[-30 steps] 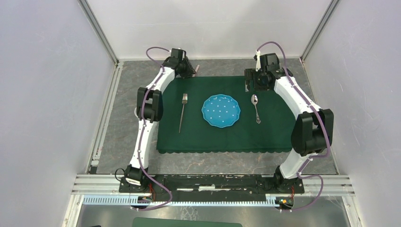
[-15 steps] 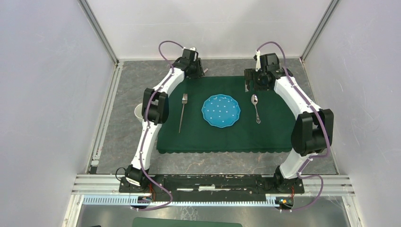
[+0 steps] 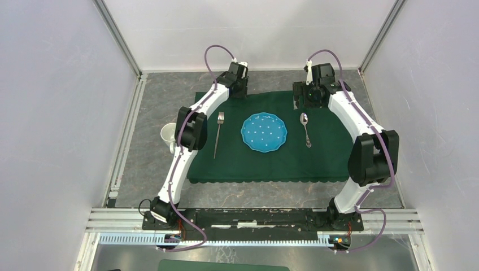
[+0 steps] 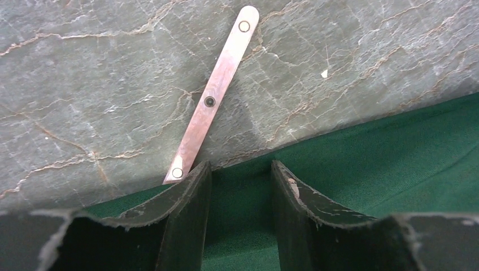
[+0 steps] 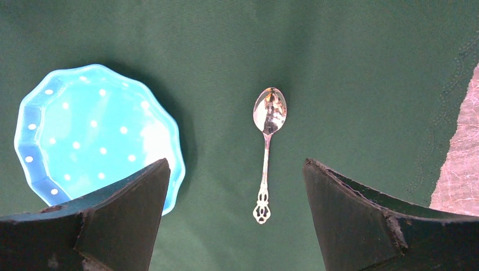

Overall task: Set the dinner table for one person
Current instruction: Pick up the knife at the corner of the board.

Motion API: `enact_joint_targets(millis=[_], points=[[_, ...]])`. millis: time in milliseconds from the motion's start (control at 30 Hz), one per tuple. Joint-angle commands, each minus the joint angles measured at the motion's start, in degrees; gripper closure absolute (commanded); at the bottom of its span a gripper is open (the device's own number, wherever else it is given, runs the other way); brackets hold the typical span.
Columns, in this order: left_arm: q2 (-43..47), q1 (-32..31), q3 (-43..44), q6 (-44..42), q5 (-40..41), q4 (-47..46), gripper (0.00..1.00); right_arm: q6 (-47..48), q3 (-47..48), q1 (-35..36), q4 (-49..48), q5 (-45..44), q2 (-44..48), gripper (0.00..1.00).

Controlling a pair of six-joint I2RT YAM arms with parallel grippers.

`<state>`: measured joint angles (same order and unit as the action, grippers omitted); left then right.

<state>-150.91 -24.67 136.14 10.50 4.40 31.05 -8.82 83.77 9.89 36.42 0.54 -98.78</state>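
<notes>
Half open and empty, the left claw [image 4: 240, 169] hangs by a thin strip [image 4: 210, 101] on the counter [image 4: 85, 84], likely stiff and slippery; pinch its long edges.

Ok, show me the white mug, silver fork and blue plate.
Round white ceramic mug [image 3: 168, 134], top view, open top.
Long silver metal fork [image 3: 217, 138], top view, mid-handle.
Scalloped blue dotted plate [image 3: 264, 132], top view, centre.

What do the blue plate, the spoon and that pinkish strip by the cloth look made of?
Plate: likely glazed ceramic; glossy blue, white dots, bright glare.
Spoon: polished metal; mirror-like bowl, ornate pierced handle.
Strip: probably copper-toned metal; dull sheen, three round marks. Plastic cannot be ruled out.
</notes>
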Motion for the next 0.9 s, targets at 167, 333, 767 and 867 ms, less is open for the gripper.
enact_joint_targets(millis=[167,333,767,867], points=[[1.98,0.77,-0.70,-5.92,6.79,0.75,0.49,-0.43,0.61,-0.57,-1.60,1.05,0.68,0.05],[2.85,1.58,-0.70,-6.12,7.37,0.09,0.49,-0.58,0.56,-0.49,-1.69,1.13,0.53,0.06],[3.43,2.84,-0.87,-5.47,7.09,-0.29,0.49,-0.70,0.61,-0.56,-1.19,1.05,0.65,0.06],[4.63,2.82,-0.83,-5.61,7.19,-1.27,0.49,-0.74,0.61,-0.50,-1.32,1.09,0.52,0.05]])
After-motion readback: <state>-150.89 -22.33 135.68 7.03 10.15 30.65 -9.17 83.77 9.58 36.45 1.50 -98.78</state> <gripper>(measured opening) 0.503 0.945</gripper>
